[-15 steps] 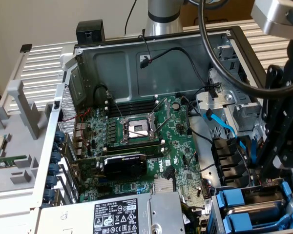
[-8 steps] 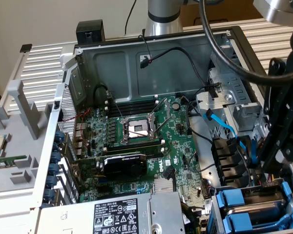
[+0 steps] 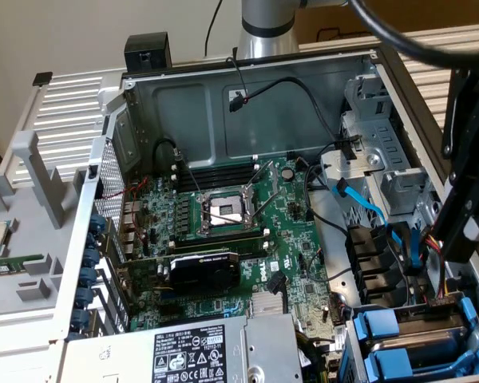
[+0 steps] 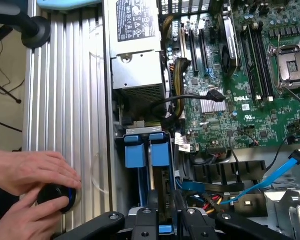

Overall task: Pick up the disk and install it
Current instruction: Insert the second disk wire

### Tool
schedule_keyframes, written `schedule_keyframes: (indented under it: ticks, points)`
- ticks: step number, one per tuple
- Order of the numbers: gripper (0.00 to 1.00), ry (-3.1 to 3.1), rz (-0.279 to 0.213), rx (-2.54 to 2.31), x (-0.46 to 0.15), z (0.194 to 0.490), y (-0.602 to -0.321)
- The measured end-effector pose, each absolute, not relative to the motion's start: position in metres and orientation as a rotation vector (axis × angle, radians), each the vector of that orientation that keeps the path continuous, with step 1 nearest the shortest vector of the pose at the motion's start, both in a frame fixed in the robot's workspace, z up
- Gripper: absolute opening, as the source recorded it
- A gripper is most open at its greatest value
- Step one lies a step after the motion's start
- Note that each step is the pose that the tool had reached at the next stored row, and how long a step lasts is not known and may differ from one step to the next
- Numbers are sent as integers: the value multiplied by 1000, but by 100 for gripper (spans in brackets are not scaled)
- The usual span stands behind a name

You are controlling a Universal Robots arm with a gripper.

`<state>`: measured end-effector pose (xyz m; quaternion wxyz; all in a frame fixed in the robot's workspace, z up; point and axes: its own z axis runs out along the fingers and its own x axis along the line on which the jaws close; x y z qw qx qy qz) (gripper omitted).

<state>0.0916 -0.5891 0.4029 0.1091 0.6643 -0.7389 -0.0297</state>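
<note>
My gripper hangs over the drive bay at the case's corner, and stands at the exterior view's right. Its fingers are apart with nothing between them; the dark and bright blue parts seen there belong to the bay below. The bay has two blue tray handles, which also sit at the exterior view's lower right.
The open computer case holds a green motherboard, a silver power-supply box and blue and black cables next to the bay. A person's hands rest on a black knob on the ribbed metal surface beside the case.
</note>
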Motion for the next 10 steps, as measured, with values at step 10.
schedule_keyframes:
  ticks: [10]
  points:
    - [25,-2172,-85,1953,92,407,-589]
